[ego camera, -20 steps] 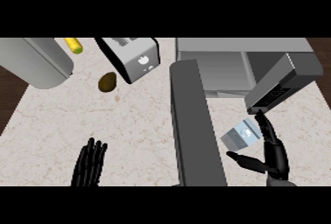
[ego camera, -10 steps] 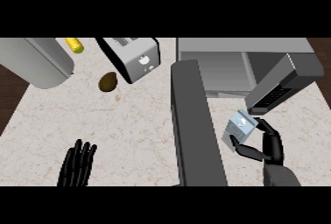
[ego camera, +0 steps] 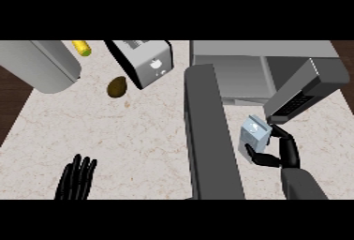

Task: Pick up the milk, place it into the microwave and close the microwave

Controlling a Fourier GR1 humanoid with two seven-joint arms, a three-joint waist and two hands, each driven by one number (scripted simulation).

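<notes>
The milk (ego camera: 254, 135) is a small pale blue and white carton, held above the counter just in front of the microwave (ego camera: 235, 68). My right hand (ego camera: 283, 151) is shut on it, thumb and fingers curled round its right side. The microwave stands open, its grey cavity facing me at the top right. Its door (ego camera: 207, 136) swings out toward me as a long dark slab left of the milk. My left hand (ego camera: 77, 178) rests open at the lower left, fingers straight.
A toaster (ego camera: 145, 61) stands at the back, with a brown oval object (ego camera: 117, 86) beside it. A large grey cylinder (ego camera: 38, 63) and a yellow item (ego camera: 81, 47) sit at the back left. The dark control panel (ego camera: 304, 96) flanks the cavity on the right.
My right hand has carried the milk up and to the left, nearer the microwave opening. My left hand has drifted down and to the left.
</notes>
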